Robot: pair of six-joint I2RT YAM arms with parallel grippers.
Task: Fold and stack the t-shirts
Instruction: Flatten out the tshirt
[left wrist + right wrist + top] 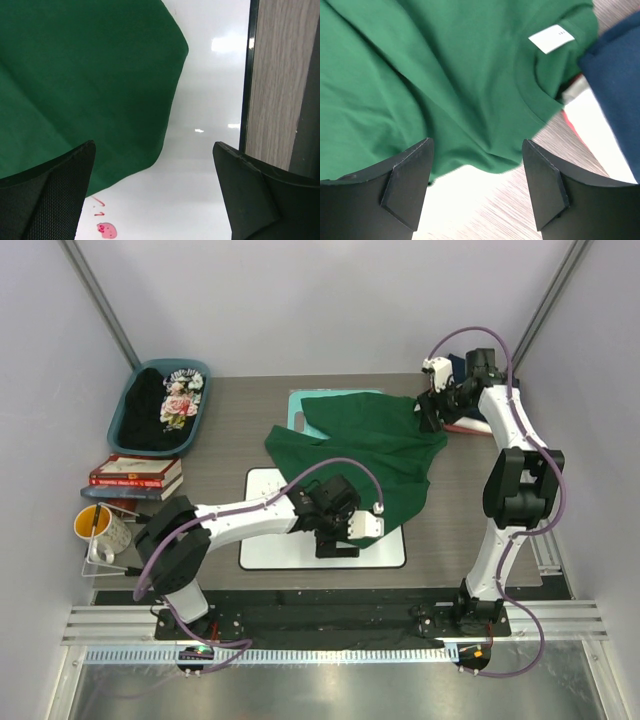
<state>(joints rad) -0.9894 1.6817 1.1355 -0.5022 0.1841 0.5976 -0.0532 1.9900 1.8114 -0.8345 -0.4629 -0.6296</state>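
Green t-shirt (pixel 365 440) rumpled on table (pixel 232 435), right gripper (pixel 477 142) agape above it

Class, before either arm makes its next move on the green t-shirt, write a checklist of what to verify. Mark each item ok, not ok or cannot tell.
1. Left fingers open and empty: ok, spread above the whiteboard.
2. Right fingers open and empty: ok, spread above the green t-shirt.
3. Green t-shirt lying flat: not ok, it is rumpled across the teal board, the table and the whiteboard.
4. Shirt edge near the left fingers: ok, it lies on the whiteboard below them.
5. Collar clear of the folded navy shirt: cannot tell, they lie very close.
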